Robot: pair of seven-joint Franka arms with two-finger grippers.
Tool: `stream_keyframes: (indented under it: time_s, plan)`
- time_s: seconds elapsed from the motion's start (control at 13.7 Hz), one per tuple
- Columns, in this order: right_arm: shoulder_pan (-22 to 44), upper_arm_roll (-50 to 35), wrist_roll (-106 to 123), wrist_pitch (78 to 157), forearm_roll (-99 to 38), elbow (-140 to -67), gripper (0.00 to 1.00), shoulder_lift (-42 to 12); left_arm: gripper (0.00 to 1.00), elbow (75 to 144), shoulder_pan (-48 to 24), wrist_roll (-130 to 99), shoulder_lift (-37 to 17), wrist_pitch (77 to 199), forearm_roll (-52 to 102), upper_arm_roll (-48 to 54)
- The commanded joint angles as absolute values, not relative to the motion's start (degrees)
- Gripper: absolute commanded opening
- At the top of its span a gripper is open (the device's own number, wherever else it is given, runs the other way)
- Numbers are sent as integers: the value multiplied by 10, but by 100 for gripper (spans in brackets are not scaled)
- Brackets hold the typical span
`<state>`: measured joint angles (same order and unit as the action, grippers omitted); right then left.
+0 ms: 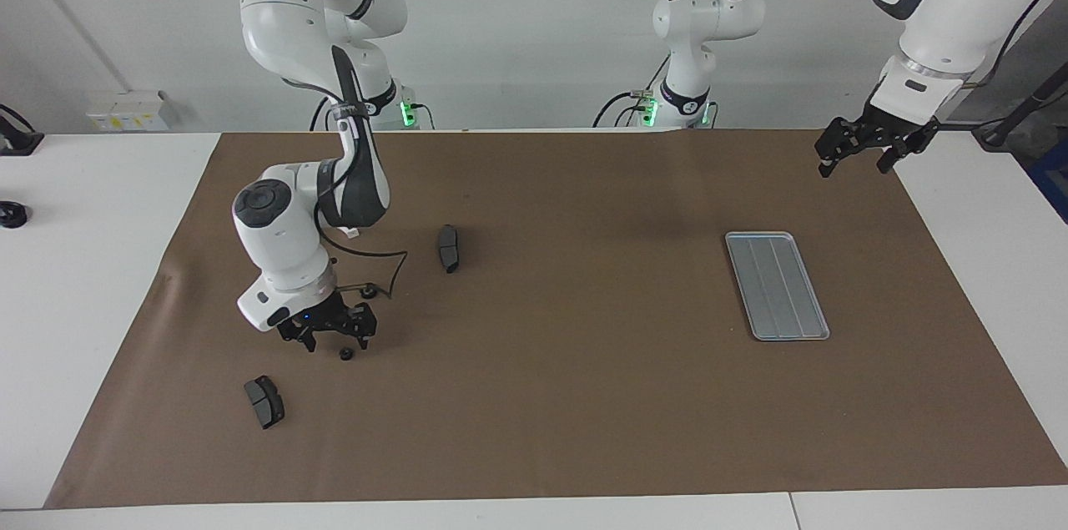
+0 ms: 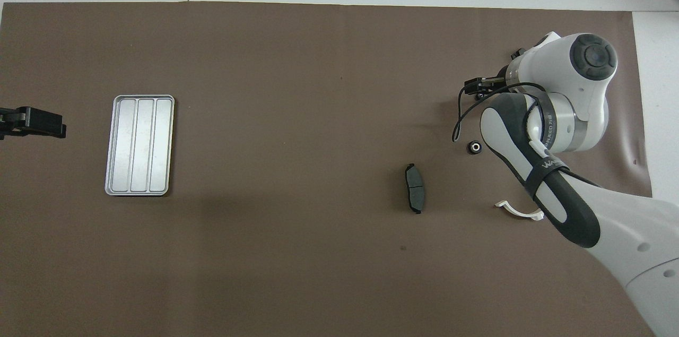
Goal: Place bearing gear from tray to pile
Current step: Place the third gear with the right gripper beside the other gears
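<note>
Open brown mat (image 1: 584, 396) between my tray (image 1: 777, 285) and brake pad (image 1: 449, 248), small gear (image 1: 345, 355) just below my right gripper (image 1: 327, 335)

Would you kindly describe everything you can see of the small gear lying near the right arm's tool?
The gear is a small, dark, round part with a pale centre hole, seen best from overhead; it looks like metal. It lies flat on the brown mat at the right arm's end of the table, among the pile's parts, between the two brake pads. The right tool hangs open just above and beside it, not touching. Only the mat touches it.
</note>
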<state>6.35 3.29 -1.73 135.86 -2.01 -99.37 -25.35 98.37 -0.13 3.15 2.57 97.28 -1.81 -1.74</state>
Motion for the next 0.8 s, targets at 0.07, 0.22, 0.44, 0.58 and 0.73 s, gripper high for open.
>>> stream_keyframes:
  time_s: [0.07, 0.22, 0.44, 0.58, 0.73]
  plan:
    - [56, 40, -18, 1283, -21, -986, 100, -177, 100, 1006, 6, 34, 45, 981, -31, -12]
    - [51, 47, -18, 1222, -21, -965, 100, -143, 100, 1006, 5, 34, 45, 981, -31, -11]
    - [50, 57, -18, 1133, -20, -959, 100, -79, 100, 1005, 5, 34, 45, 981, -31, -12]
    - [47, 64, -18, 1062, -21, -933, 100, -47, 100, 1006, 5, 34, 45, 981, -31, -12]
    - [34, 63, -18, 1020, -18, -931, 100, -10, 100, 1005, 5, 34, 45, 981, -31, -12]
